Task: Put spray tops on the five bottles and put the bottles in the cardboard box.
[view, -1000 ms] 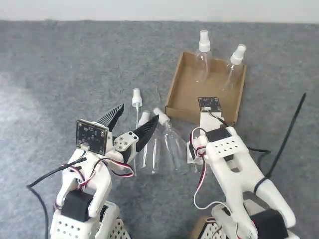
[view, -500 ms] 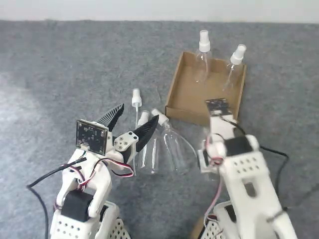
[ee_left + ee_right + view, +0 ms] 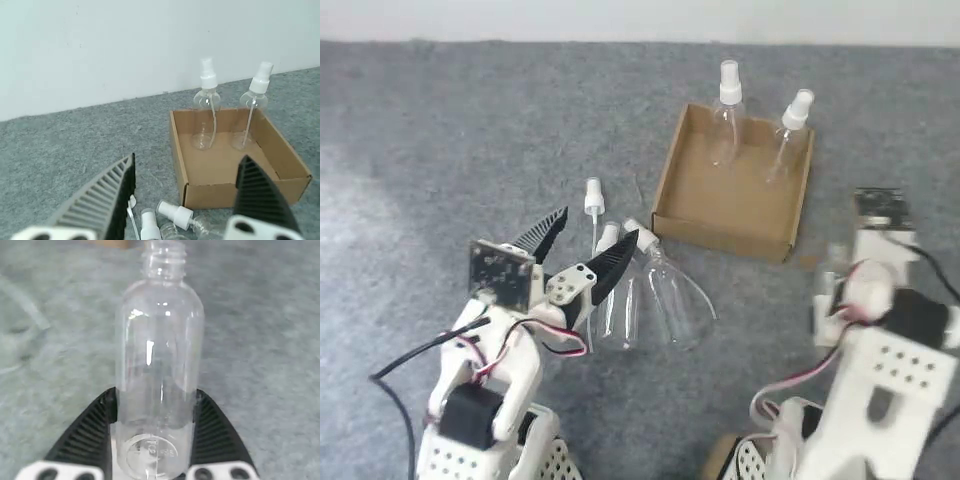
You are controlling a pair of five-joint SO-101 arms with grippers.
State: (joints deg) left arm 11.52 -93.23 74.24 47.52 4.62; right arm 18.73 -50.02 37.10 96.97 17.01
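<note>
My right gripper [image 3: 155, 402] is shut on a clear bottle [image 3: 159, 355] that has an open neck and no spray top. In the high view it [image 3: 838, 295] stands right of the cardboard box [image 3: 672, 170], near the box's front right corner. Two bottles with spray tops [image 3: 728, 110] [image 3: 790, 128] stand upright along the box's far wall. Two more uncapped bottles [image 3: 620, 295] [image 3: 670, 295] lie side by side on the carpet, with three loose spray tops [image 3: 594, 200] beside them. My left gripper [image 3: 588, 243] is open just above the lying bottles and holds nothing.
Grey carpet covers the table. A white wall [image 3: 150, 45] rises behind the box [image 3: 235, 165]. Loose cables [image 3: 410, 350] trail from both arm bases. Open carpet stretches to the left and in front of the box.
The right arm has swung right with the uncapped bottle, from beside the lying bottles to past the box's front right corner. The left arm has stayed still.
</note>
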